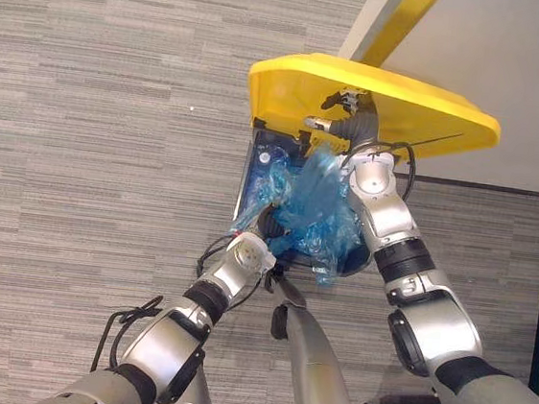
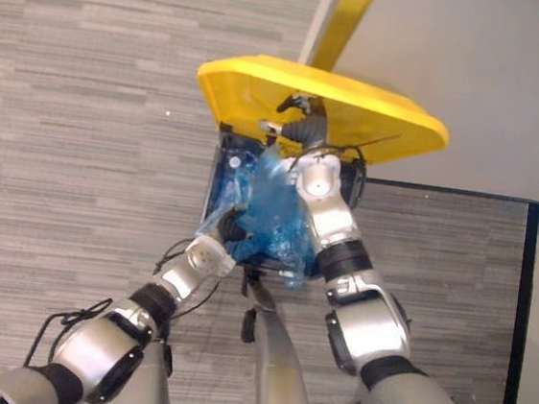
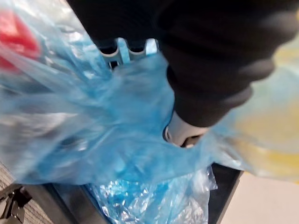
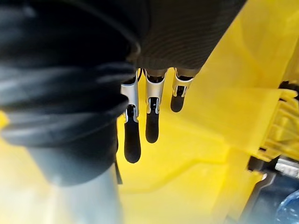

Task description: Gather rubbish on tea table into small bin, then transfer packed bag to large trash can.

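1. Grip of my left hand (image 1: 269, 228) worries me first; its fingers are buried in the blue bag (image 1: 317, 207), so I cannot tell how they hold; a loose hold could drop it too early.
2. Blue bag hangs over the open large trash can (image 1: 250, 163), and its lower part seems to cross the near rim; I judge it may catch there and tip onto the floor (image 1: 83, 144).
3. Right hand (image 1: 352, 116) props the yellow lid (image 1: 434, 108) with straight, spread fingers (image 4: 152, 127); nothing is clasped, so the lid may slip and fall on the blue bag.
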